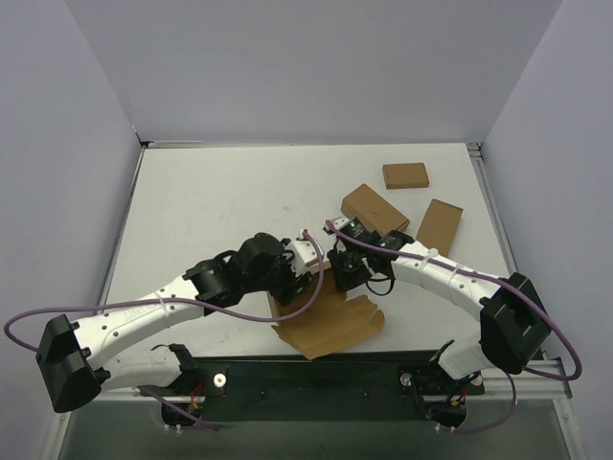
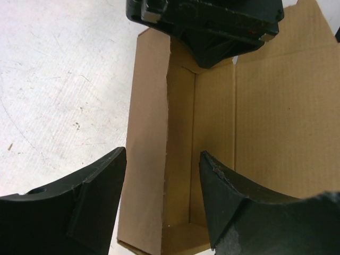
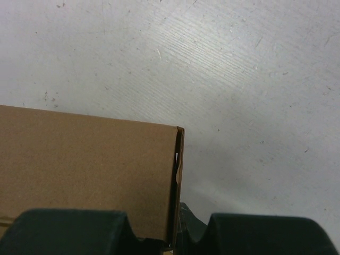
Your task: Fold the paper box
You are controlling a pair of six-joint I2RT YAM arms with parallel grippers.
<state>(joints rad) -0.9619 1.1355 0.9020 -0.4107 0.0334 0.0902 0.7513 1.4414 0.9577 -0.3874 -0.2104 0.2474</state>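
At the left of the middle, the left gripper [image 1: 290,281] hangs over the near-left part of the paper box [image 1: 330,326], its fingers [image 2: 95,204] spread wide. They straddle the long left wall and pinch nothing. Under them the wrist view shows that wall raised, with a narrow trough beside it and a short end piece turned up at the near end. That side looks roughly formed, though the wall leans and nothing locks it.

The box lies on the table [image 1: 220,201] just in front of the arm bases, between the two grippers. Its right half is a broad flat panel with a ragged tabbed edge. I judge the job less than half done: the other walls, the tabs and the lid remain.

To the right, the right gripper [image 1: 347,275] sits at the far end of the box, fingers pressed almost together on the top edge of an upright cardboard wall.

Further right, three small ready-made boxes [image 1: 375,207] lie well clear of the blank. The real crowding is the two wrists, close together over the same corner.
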